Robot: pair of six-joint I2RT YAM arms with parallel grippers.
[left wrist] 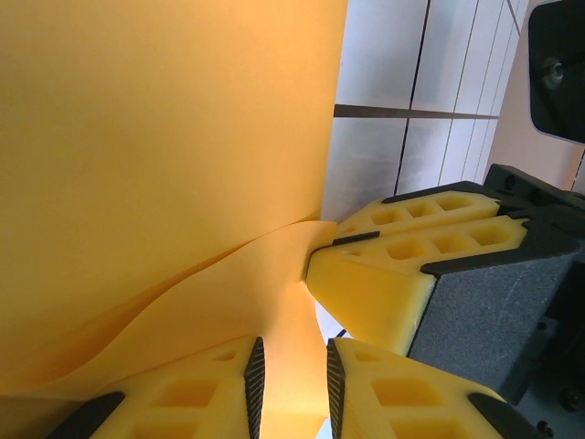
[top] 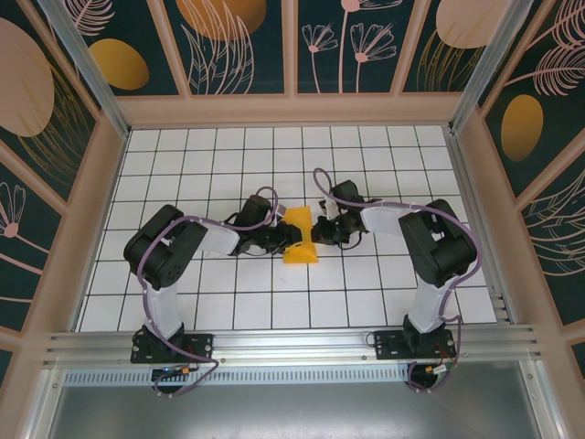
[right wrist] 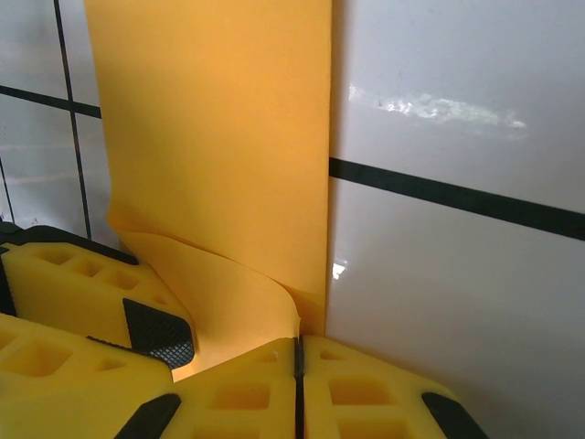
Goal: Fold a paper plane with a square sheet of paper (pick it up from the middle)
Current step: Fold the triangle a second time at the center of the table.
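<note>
Left wrist close-up: two grippers crowd one edge of the paper, fold in hand

Closest to the lens, the left gripper (left wrist: 294, 389) has its jaws a narrow gap apart with yellow paper in that gap; whether the pads actually pinch it I cannot tell. Just beyond, the right gripper (right wrist: 297, 361) is closed tight, with the curled corner of the sheet of paper (left wrist: 164, 137) caught in its seam. The sheet lies on the white gridded table (top: 366, 155) between the arms. One layer is lifted and bowed over the flat part.

This looks like an early fold, not yet creased. The next move probably calls for drawing the raised layer across until its edges match, then pressing the bend flat while one side stays pinned.

The fingertips are nearly touching, so each hinders the other. Purple cables (top: 265, 194) loop over the wrists. Farther off stand the dark flowered wall panels (top: 238, 46)
</note>
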